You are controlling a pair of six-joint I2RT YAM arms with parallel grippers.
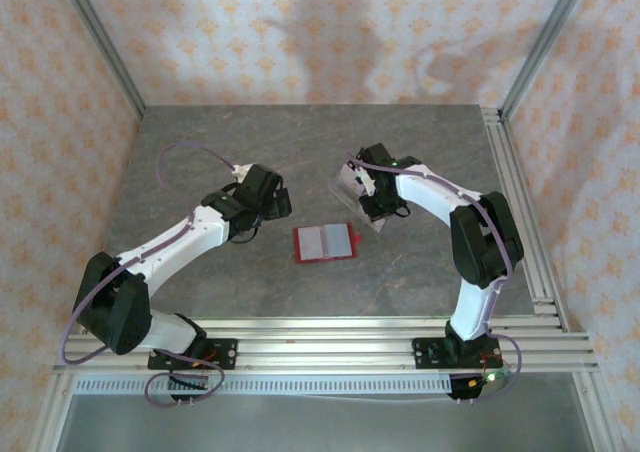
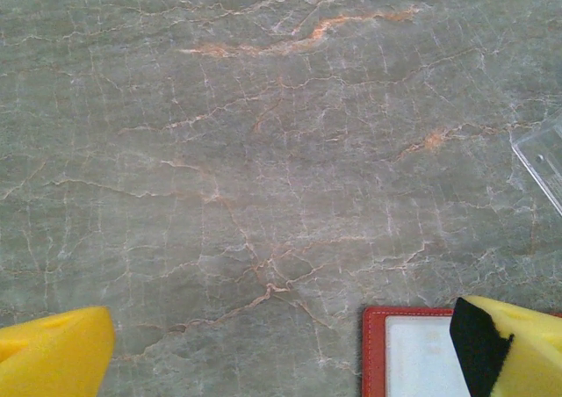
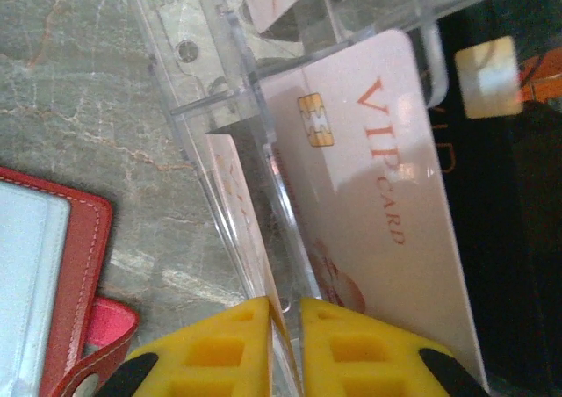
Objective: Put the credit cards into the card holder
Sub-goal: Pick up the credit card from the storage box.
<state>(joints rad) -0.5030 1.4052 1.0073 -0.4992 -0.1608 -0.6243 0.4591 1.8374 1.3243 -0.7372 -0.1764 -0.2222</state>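
The red card holder [image 1: 325,242] lies spread open on the table's middle, pale pockets up. My right gripper [image 1: 375,212] reaches into the clear plastic stand [image 3: 202,54] just right of it. In the right wrist view the yellow fingers [image 3: 219,353] stand almost together, with the thin edge of a pale credit card [image 3: 235,195] between them; the gripper [image 3: 285,327] is closing on it. A second credit card [image 3: 369,177], marked VIP CARD, stands in the slot beside it. The holder's red edge and tab [image 3: 83,265] lie at the left. My left gripper [image 2: 281,344] hovers open at the holder's corner [image 2: 376,353].
The clear stand [image 1: 355,187] holds a black card [image 3: 509,239] on its far side. Its corner [image 2: 543,155] shows at the right of the left wrist view. Metal rails [image 1: 520,212] run along the table's right and near edges, and patterned walls enclose it.
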